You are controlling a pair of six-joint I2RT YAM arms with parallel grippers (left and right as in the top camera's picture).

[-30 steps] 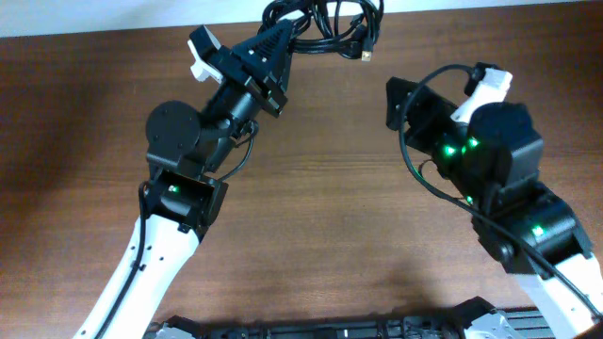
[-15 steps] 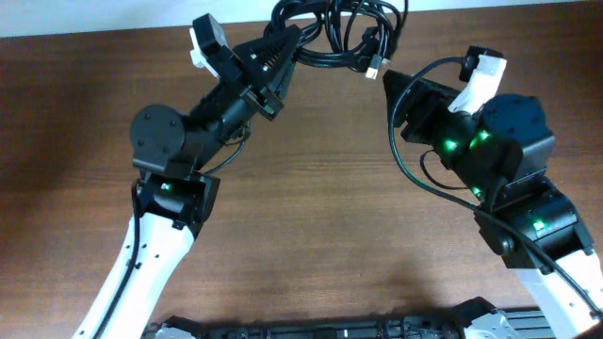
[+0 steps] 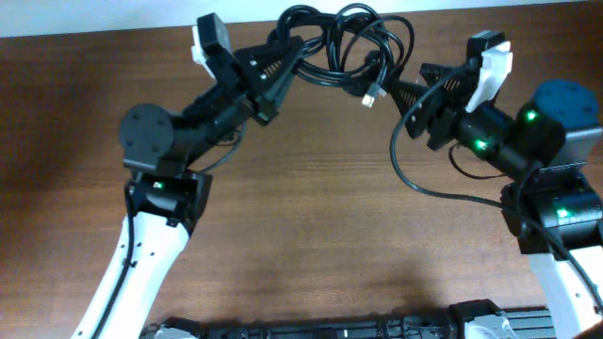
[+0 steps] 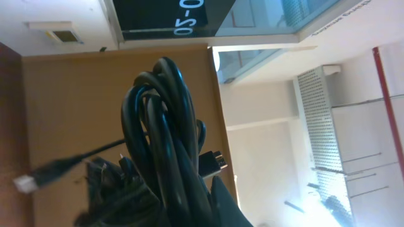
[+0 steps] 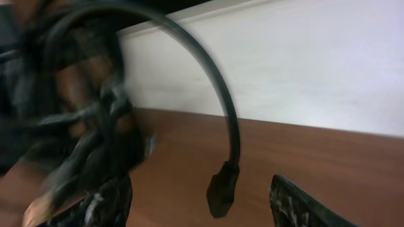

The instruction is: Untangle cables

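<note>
Right gripper (image 3: 403, 87) swings in from table's right side to cables (image 3: 344, 42), fingers (image 5: 297, 202) spread apart, plug-ended cord (image 5: 221, 183) hanging between them; contact unclear in blurred wrist view. Left gripper (image 3: 290, 55), clamped on knotted bundle, has kept it near table's (image 3: 311, 207) far edge. Bundle now bridges both arms, white plug (image 3: 370, 95) dangling.
</note>
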